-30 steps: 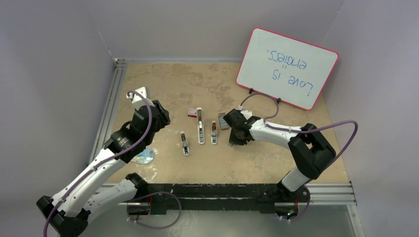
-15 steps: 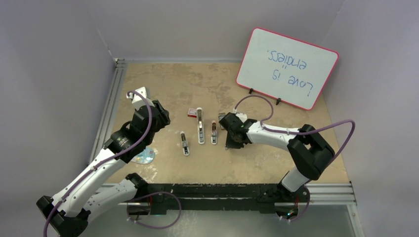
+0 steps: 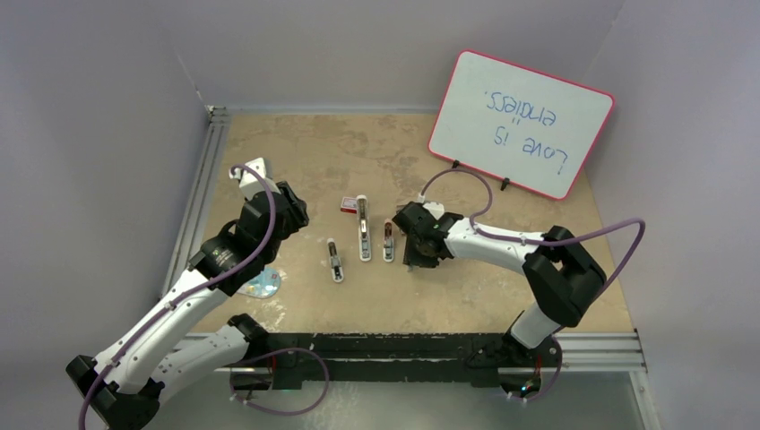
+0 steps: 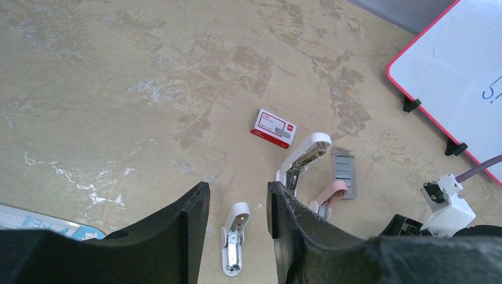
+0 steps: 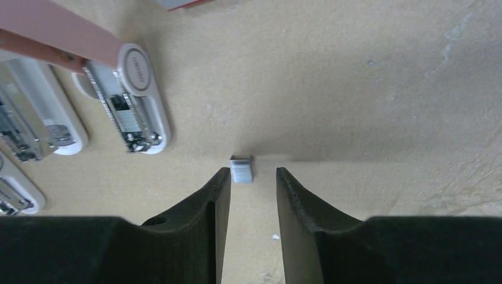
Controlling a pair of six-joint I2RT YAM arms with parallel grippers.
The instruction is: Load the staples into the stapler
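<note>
A short silvery strip of staples [image 5: 241,169] lies on the table just ahead of my right gripper's [image 5: 248,171] fingertips. That gripper is open and empty, low over the table, right of the pink stapler [image 5: 127,100], which lies hinged open. In the top view the right gripper [image 3: 415,251] sits beside the pink stapler [image 3: 388,240]. The red staple box [image 4: 273,128] and a grey tray of staple strips [image 4: 344,173] lie further back. My left gripper [image 4: 237,192] is open and empty, held high to the left of the small white stapler [image 4: 234,236].
A long white stapler [image 3: 363,228] lies open between the small white stapler [image 3: 334,260] and the pink one. A red-framed whiteboard [image 3: 520,121] leans at the back right. A bluish flat packet [image 3: 263,284] lies near the left arm. Metal rails edge the table.
My right gripper has moved left, closer to the pink stapler, covering the grey tray in the top view. The left arm has not moved.
</note>
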